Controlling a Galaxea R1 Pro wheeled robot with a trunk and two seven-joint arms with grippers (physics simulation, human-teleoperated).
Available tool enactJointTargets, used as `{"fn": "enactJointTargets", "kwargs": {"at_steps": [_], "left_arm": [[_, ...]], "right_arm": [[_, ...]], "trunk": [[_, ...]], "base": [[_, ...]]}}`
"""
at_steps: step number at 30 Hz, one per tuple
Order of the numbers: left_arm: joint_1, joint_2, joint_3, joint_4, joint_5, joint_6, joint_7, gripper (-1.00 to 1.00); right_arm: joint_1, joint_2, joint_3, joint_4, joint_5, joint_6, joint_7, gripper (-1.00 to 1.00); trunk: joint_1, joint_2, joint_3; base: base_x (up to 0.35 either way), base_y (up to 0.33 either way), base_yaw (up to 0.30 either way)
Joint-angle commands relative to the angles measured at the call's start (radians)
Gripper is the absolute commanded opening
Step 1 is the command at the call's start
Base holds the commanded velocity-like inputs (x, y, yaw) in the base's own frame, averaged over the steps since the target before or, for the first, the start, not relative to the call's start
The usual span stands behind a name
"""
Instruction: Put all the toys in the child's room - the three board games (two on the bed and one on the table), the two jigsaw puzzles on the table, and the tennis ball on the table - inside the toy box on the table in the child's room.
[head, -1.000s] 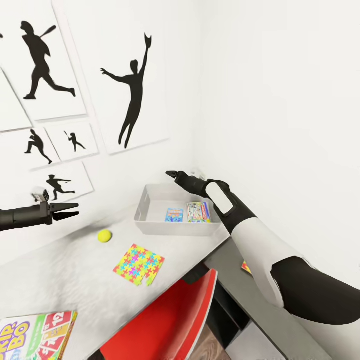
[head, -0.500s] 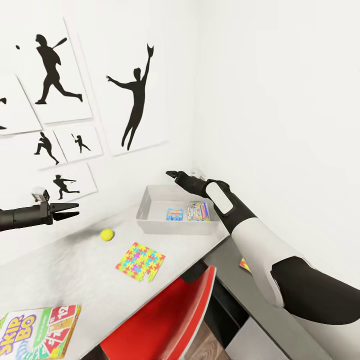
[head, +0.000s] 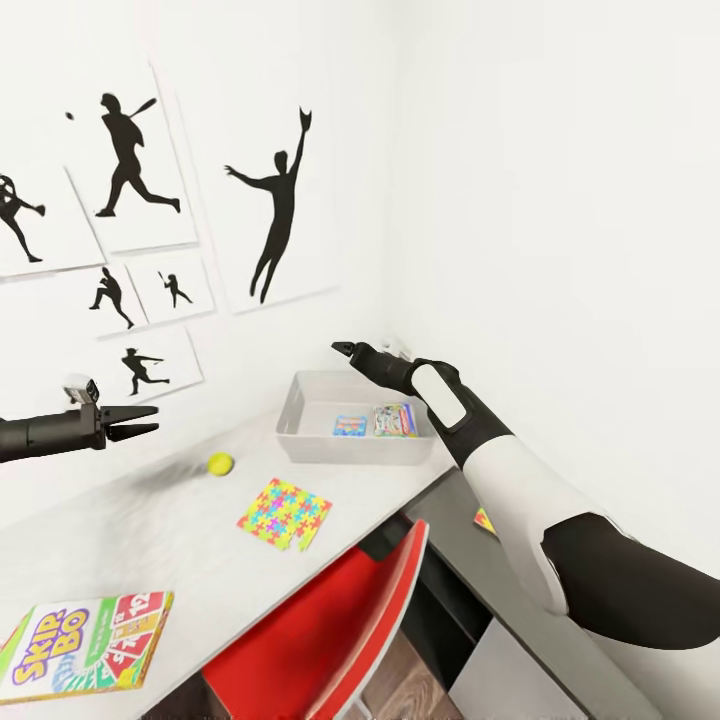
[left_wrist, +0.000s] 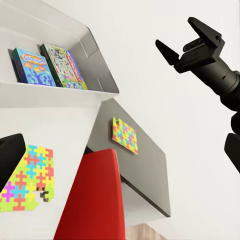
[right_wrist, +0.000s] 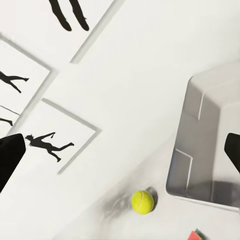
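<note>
The light-grey toy box stands at the table's far corner and holds the blue board game and the white-green one. My right gripper hovers open above the box's back rim. In front of the box lie the tennis ball and a jigsaw puzzle on the pale table. A second puzzle rests on the lower dark section. The Skip-Bo game lies near the table's front left. My left gripper hangs open, left of the ball and above the table.
A red chair stands tucked against the table's front edge, below the puzzle. White walls with black silhouette posters close in behind the table and on the right. The lower dark grey desk section runs under my right arm.
The camera has turned, so the table, box and posters slid rightwards in view and the Skip-Bo box shows more fully. Both arms hold the same pose, grippers unchanged.
</note>
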Motion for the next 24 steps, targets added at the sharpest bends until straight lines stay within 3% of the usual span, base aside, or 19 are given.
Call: {"fn": "enactJointTargets", "kwargs": {"at_steps": [1,24], "left_arm": [[-0.001,0.0,0.0,0.0,-0.001,0.011,-0.004,1.0],[0.001,0.002,0.001,0.0,-0.001,0.011,-0.004,1.0]], "right_arm": [[-0.001,0.0,0.0,0.0,0.0,0.002,0.002,1.0],[-0.001,0.0,0.002,-0.021,0.0,0.005,-0.003,1.0]], "trunk": [[0.0,-0.002,0.0],[0.0,-0.002,0.038]], "base": [[-0.103,0.0,0.0],[-0.055,0.0,0.0]]}}
